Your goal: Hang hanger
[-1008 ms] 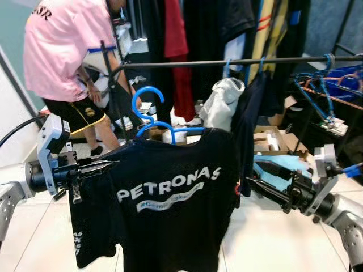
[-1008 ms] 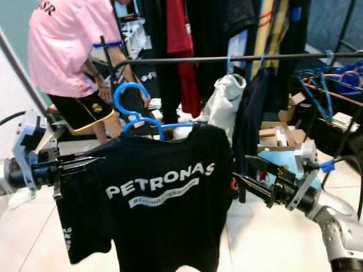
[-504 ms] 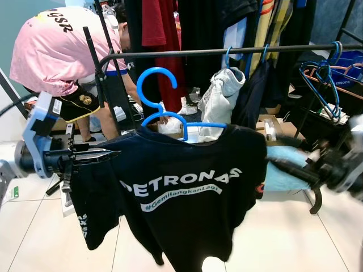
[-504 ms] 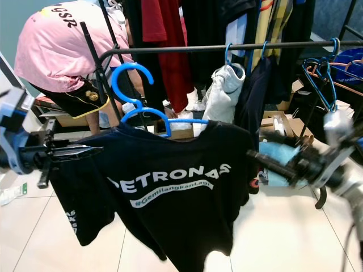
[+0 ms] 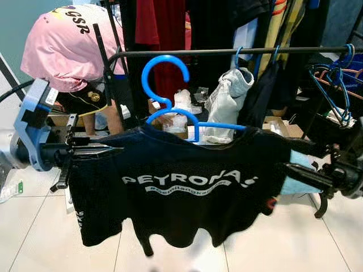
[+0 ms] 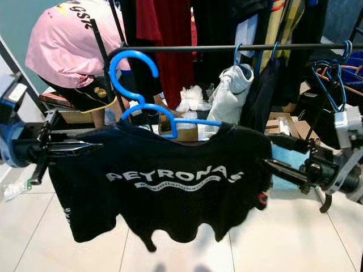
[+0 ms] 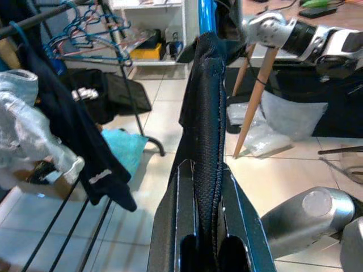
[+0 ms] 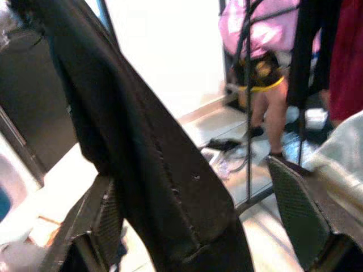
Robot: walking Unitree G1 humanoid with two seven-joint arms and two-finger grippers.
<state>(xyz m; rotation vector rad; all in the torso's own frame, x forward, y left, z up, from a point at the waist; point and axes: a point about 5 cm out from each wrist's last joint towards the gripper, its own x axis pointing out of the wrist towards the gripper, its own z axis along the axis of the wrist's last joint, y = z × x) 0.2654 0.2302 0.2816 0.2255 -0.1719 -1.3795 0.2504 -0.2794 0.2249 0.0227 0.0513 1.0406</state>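
Shirt (image 5: 187, 187), black with white lettering, hangs on a blue hanger (image 5: 170, 93) stretched between the two arms, in front of the black rail (image 5: 227, 51). The left tool (image 5: 108, 149) sits at 9 o'clock from the shirt, its fingers pinched narrow on the sleeve edge; the left wrist view shows the black fabric seam (image 7: 207, 170) clamped between them. The right tool (image 5: 295, 168) is at 3 o'clock, at the other shoulder; in the right wrist view its fingers (image 8: 298, 207) stand wide with the fabric (image 8: 147, 164) draped between them, touching one finger and apart from the other.

Compared with a second ago, the hook of the hanger is higher against the rail: its top now reaches almost level with the rail, just at 9 o'clock of the grey garment (image 5: 227, 105) hanging there, though it is not over the rail. The shirt is spread wider and flatter, and its hem looks blurred. The whole scene has shifted, so the camera has moved too.

A person in a pink top (image 5: 62, 42) bends over at 10 o'clock behind the rack. Blue empty hangers (image 5: 334, 90) hang at 2 o'clock. The floor (image 5: 34, 238) is pale tile.
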